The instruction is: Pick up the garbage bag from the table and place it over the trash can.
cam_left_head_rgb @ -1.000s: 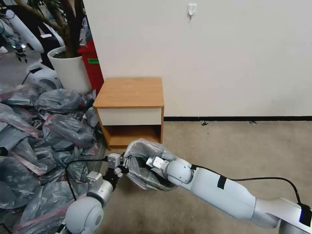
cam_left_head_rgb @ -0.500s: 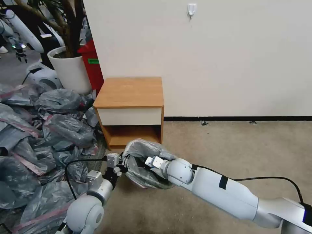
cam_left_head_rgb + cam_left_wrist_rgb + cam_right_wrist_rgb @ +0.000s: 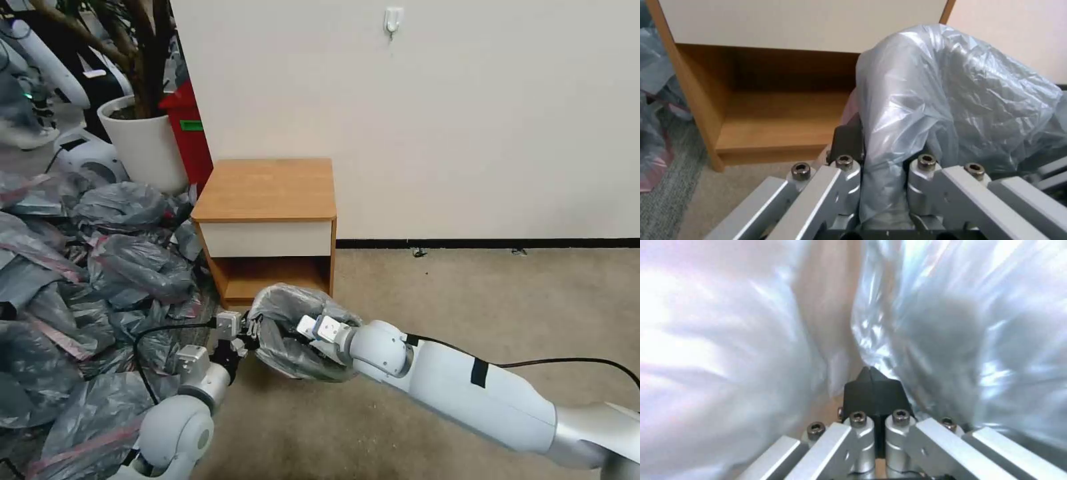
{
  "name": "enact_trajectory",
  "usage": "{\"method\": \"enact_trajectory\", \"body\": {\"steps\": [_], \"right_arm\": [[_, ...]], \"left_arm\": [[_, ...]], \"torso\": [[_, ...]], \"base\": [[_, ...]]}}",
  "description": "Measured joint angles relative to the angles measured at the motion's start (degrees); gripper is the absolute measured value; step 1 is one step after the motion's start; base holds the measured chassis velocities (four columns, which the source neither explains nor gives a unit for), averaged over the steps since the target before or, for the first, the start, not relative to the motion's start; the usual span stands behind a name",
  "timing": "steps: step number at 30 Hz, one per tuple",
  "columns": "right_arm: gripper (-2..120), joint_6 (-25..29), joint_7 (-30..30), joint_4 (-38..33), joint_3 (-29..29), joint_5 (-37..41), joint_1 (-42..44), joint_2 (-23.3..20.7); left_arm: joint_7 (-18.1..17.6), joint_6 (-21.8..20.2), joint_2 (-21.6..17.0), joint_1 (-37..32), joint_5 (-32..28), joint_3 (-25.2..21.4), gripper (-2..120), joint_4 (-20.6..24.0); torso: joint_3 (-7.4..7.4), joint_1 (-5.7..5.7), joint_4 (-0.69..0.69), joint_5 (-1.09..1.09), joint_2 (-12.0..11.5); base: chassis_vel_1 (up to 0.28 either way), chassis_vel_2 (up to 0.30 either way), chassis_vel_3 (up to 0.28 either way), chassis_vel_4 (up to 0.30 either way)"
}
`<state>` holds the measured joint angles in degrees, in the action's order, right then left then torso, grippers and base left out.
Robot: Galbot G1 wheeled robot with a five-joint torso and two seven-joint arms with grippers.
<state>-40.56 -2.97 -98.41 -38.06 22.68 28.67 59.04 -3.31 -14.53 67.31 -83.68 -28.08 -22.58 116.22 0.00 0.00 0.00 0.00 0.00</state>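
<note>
The nightstand's wooden surface (image 3: 267,188) is bare. In front of it, low over the carpet, the garbage bag (image 3: 293,333) drapes over the trash can. The right hand (image 3: 873,381), fingertips pressed together, reaches inside the bag; the left hand (image 3: 882,166) pinches its edge.

A plain white wall (image 3: 433,120) carries a small white hook (image 3: 393,19) up high — black baseboard (image 3: 487,243) below, beige carpet (image 3: 480,307) underneath. Left corner: white planter (image 3: 143,143), red bin (image 3: 190,130).
</note>
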Motion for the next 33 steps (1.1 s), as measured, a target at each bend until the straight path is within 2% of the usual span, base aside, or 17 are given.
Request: {"method": "enact_trajectory", "body": {"steps": [4, 9, 16, 17, 19, 21, 23, 24, 25, 26, 29, 30, 33], "right_arm": [[0, 0.0, 0.1, -3.5, 0.5, 1.7, -0.8, -2.4], [0, 0.0, 0.3, -4.1, 0.7, 2.3, -1.2, -3.3], [0, 0.1, 0.4, -11.0, 5.7, 3.6, 1.3, -8.9], [0, 0.3, 0.4, -14.1, 10.3, 3.8, 3.7, -10.7], [0, 0.9, 0.5, -15.8, 12.5, 4.4, 4.9, -11.7], [0, 5.6, 2.3, -20.5, 20.0, 6.7, 9.6, -15.1], [0, 6.8, 2.6, -21.3, 21.6, 6.9, 10.8, -15.6], [0, 9.8, 4.1, -23.6, 27.6, 7.1, 14.8, -16.6], [0, 11.4, 5.1, -25.3, 32.2, 7.2, 17.9, -16.2], [0, 11.4, 5.1, -25.3, 32.2, 7.2, 17.9, -16.2], [0, 15.8, 7.7, -29.9, 44.0, 7.7, 28.0, -12.9], [0, 15.8, 7.7, -29.9, 44.0, 7.7, 28.0, -12.9], [0, 20.0, 8.5, -33.4, 51.9, 7.5, 36.2, -9.5]], "left_arm": [[-0.2, 0.0, 0.2, 0.2, -0.4, 0.0, 9, -0.3], [-0.2, 0.0, 0.2, -0.1, -0.7, 0.0, 9, 0.0], [-1.8, -0.7, 0.1, -0.3, -5.4, -0.7, 9, 0.1], [-3.0, -1.3, 0.1, -0.2, -7.6, -0.6, 9, 0.4], [-3.4, -1.6, 0.0, -0.2, -8.6, -0.6, 9, 0.6], [-4.9, -2.7, -0.2, -0.2, -11.8, -0.6, 9, 1.2], [-5.4, -2.9, -0.2, -0.1, -12.6, -0.6, 9, 1.4], [-6.4, -3.5, -0.2, -0.2, -14.9, -0.6, 9, 1.7], [-7.0, -3.8, -0.1, -0.2, -16.1, -0.5, 9, 1.9], [-7.0, -3.8, -0.1, -0.2, -16.1, -0.5, 9, 1.9], [-8.1, -4.2, 0.8, -0.4, -18.4, 0.2, 9, 1.9], [-8.1, -4.2, 0.8, -0.4, -18.4, 0.2, 9, 1.9], [-9.1, -4.4, 1.6, -0.9, -19.8, 0.8, 9, 2.0]], "torso": [[0.0, 0.0, 0.0, -0.01, 0.0], [0.0, 0.0, 0.0, 0.0, 0.0], [0.0, 0.0, 0.01, 0.0, 0.0], [0.0, 0.0, 0.0, 0.01, 0.0], [0.0, 0.0, 0.0, 0.01, 0.0], [0.0, 0.0, -0.01, -0.02, 0.0], [0.0, 0.0, -0.01, -0.01, 0.0], [0.0, 0.0, -0.03, 0.01, 0.0], [-0.01, 0.0, -0.01, 0.0, 0.0], [-0.01, 0.0, -0.01, 0.0, 0.0], [-0.01, 0.0, 0.01, 0.01, 0.0], [-0.01, 0.0, 0.01, 0.01, 0.0], [-0.01, 0.0, -0.01, 0.01, 0.0]], "base": [[0.0, 0.0, 0.0, 0.0], [0.0, 0.0, 0.0, 0.0], [0.0, 0.0, 0.0, 0.0], [0.0, 0.0, 0.0, 0.0], [0.0, 0.0, 0.0, 0.0], [0.0, 0.0, 0.0, 0.0], [0.0, 0.0, 0.0, 0.0], [0.0, 0.0, 0.0, 0.0], [0.0, 0.0, 0.0, 0.0], [0.0, 0.0, 0.0, 0.0], [0.0, 0.0, 0.0, 0.0], [0.0, 0.0, 0.0, 0.0], [0.0, 0.0, 0.0, 0.0]]}}
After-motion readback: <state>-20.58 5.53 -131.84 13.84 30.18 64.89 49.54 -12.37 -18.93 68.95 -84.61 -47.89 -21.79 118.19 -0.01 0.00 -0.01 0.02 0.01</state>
